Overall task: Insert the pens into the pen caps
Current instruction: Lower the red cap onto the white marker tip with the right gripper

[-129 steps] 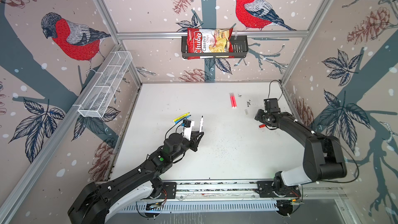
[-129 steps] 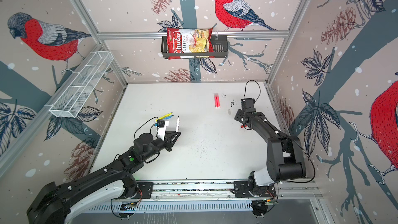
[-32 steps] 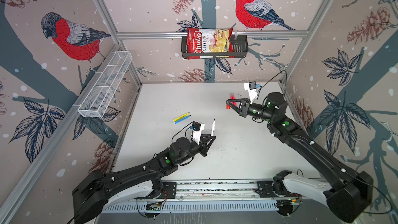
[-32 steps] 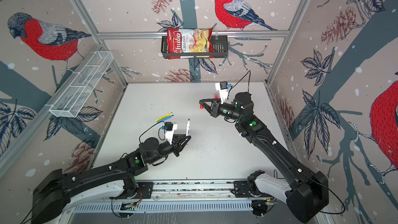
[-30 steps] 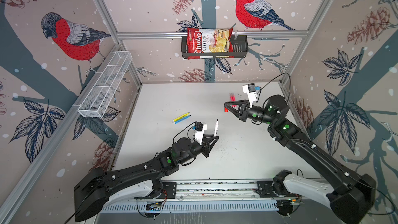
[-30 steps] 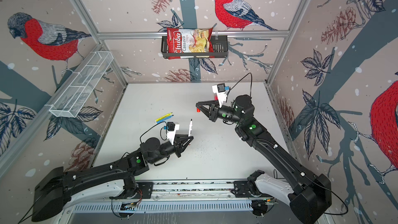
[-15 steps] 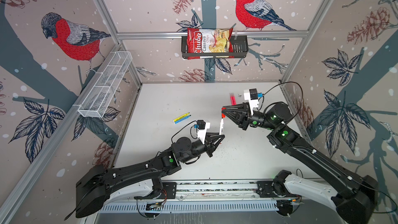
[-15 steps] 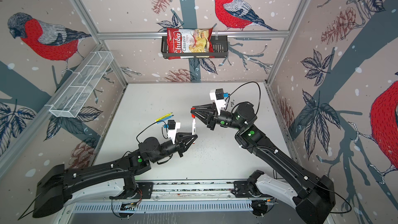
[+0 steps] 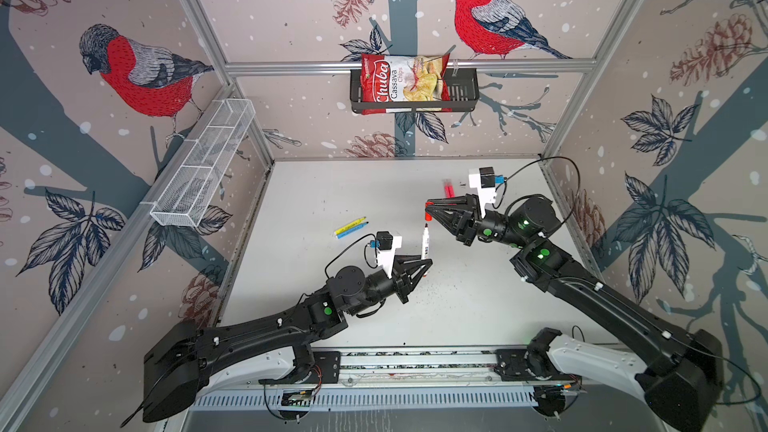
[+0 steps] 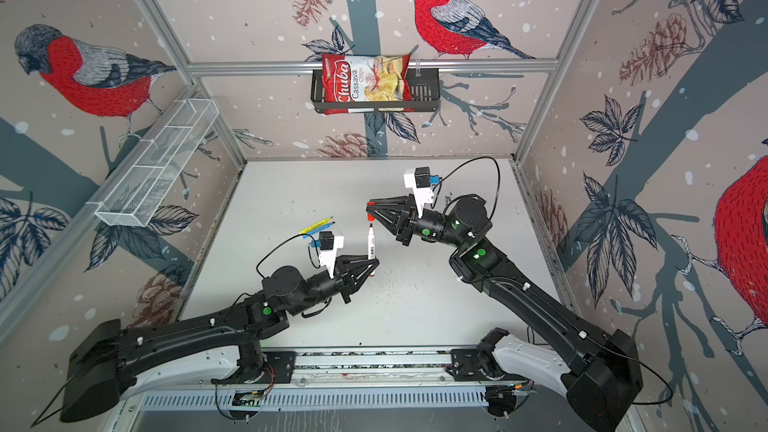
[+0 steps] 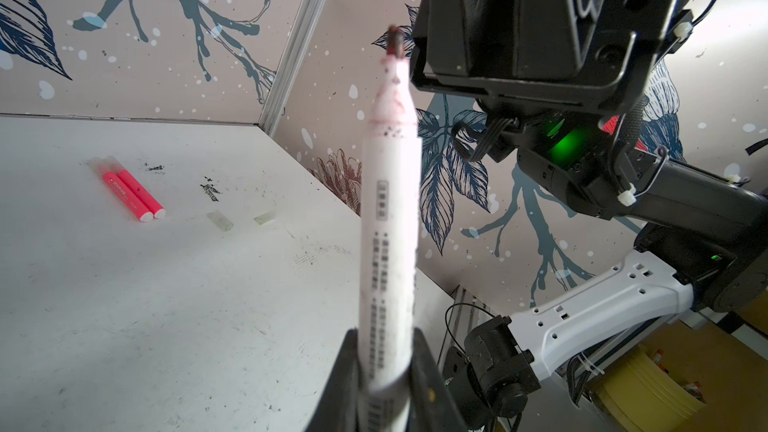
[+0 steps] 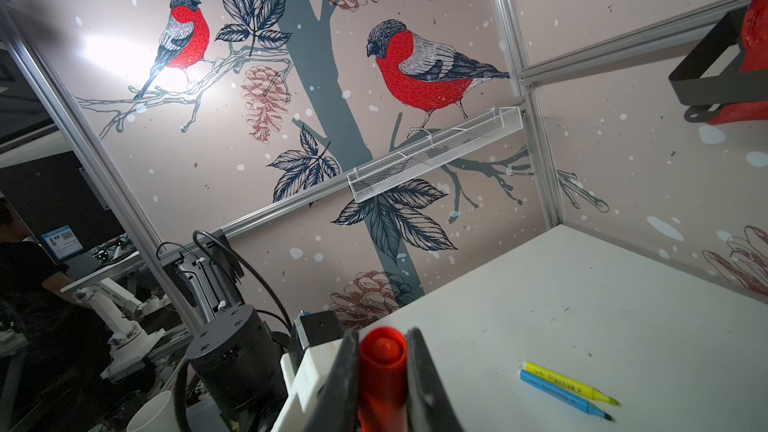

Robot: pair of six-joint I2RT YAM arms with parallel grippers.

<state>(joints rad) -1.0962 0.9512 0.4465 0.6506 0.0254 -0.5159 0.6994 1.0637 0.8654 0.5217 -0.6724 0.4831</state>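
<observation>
White flat surface [image 9: 332,184] [image 10: 291,193]: scuffed, with dark specks toward its front middle.

Black left arm [image 9: 257,330] reaches from the front edge to above mid-surface. Black right arm [image 9: 602,297] comes in from the front right corner and bends back toward the middle, higher up.

Left fingers [image 9: 415,260] [image 10: 359,261] [image 11: 345,371]: clamped on the lower end of the white-bodied marker with a red tip [image 9: 424,243] [image 10: 370,245] [image 11: 388,222]. The marker is held in the air above mid-surface, roughly upright, tip up. It has a printed label down the barrel and red ink smears on the neck.

Right fingers [image 9: 449,201] [image 10: 390,201] [image 12: 419,371]: pinched on the short red plastic cap [image 9: 427,214] [image 10: 369,214] [image 12: 382,367], held just above the marker tip. Tip and cap are very close in both top views. The left wrist view shows the tip bare, not inside the cap.

Two neon pink markers [image 9: 449,189] [image 11: 131,193]: lying side by side, touching, near the far edge toward the far right corner.

Slim yellow marker [image 9: 351,224] [image 10: 318,224] [image 12: 569,382] and slim blue marker [image 9: 352,231] [image 10: 318,231] [image 12: 565,394]: parallel, just beside each other, toward the left edge at mid-depth, tips pointing the same way.

Translucent whitish caps [image 11: 220,220] [image 11: 264,218]: two, lying on the surface near the pink markers and apart from each other. Too small to make out in the top views.
</observation>
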